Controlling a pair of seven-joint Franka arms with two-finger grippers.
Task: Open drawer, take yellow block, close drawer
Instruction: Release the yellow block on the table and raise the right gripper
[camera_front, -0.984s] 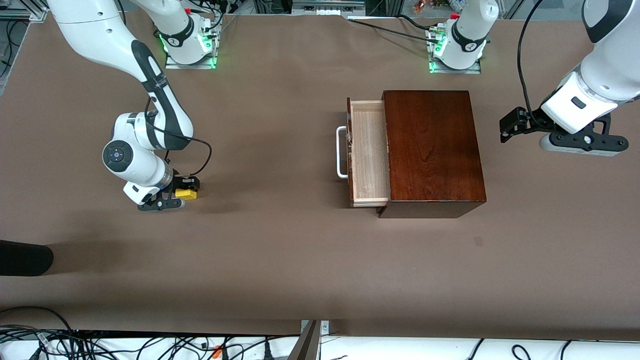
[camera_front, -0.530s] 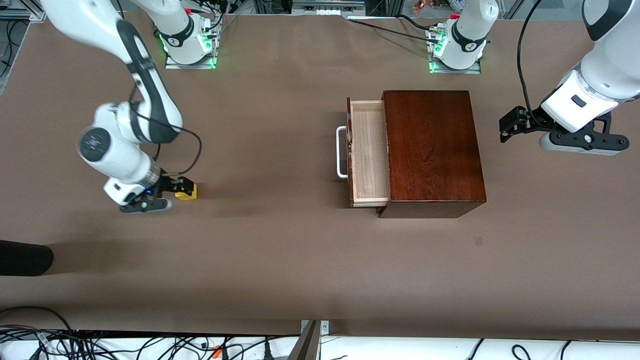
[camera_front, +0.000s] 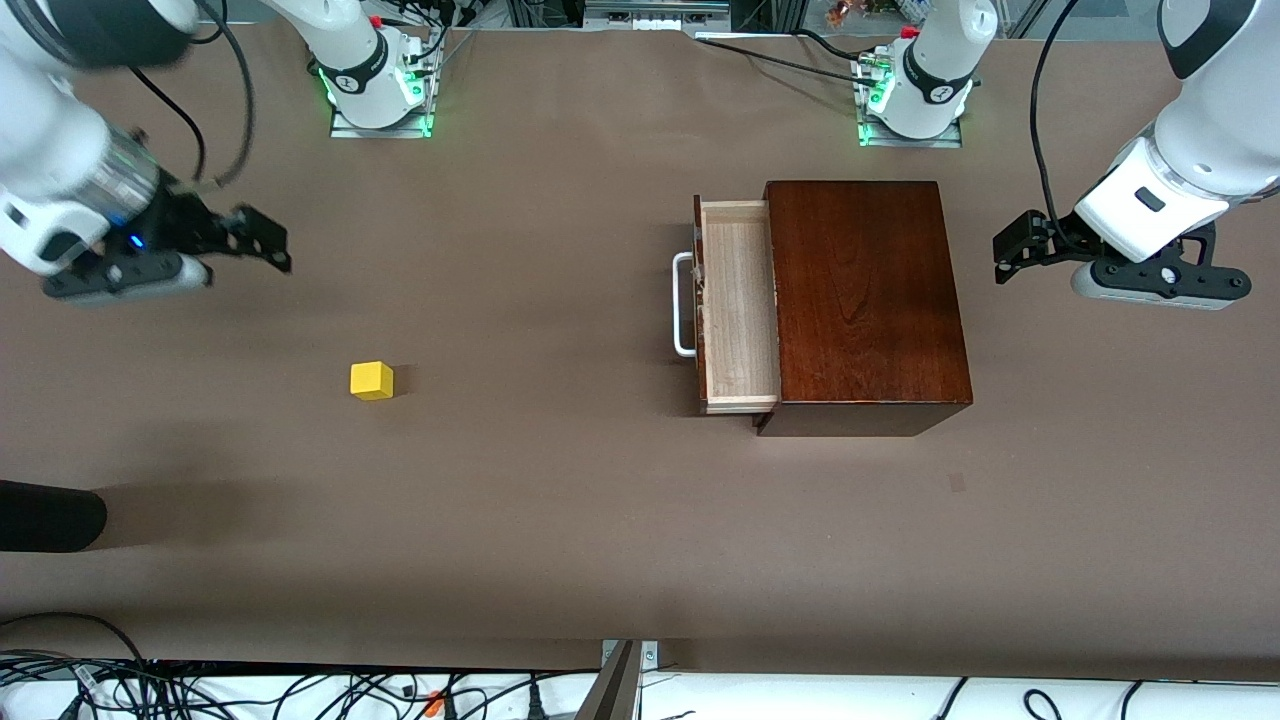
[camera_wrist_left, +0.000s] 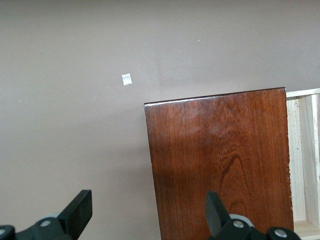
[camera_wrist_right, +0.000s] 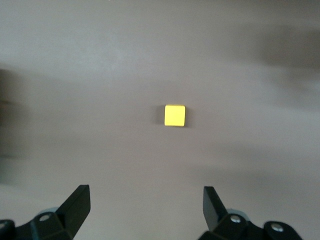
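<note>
Now yellow block (camera_front: 371, 381) on table (drawer (camera_front: 738, 305) open)

High front camera, 2 downward wrist cameras

A brown table cover (camera_front: 560, 520) is spreading flat across the whole scene. Below its lower edge, tangled cables (camera_front: 300, 690) are lying on a white ledge (camera_front: 900, 695). Near its upper edge, green lights (camera_front: 425, 125) are glowing on the arm mounts.

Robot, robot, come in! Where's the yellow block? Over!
Both grippers open: right gripper up over bare table, left gripper waiting beside the box. Yellow block on table. Drawer open.
</note>
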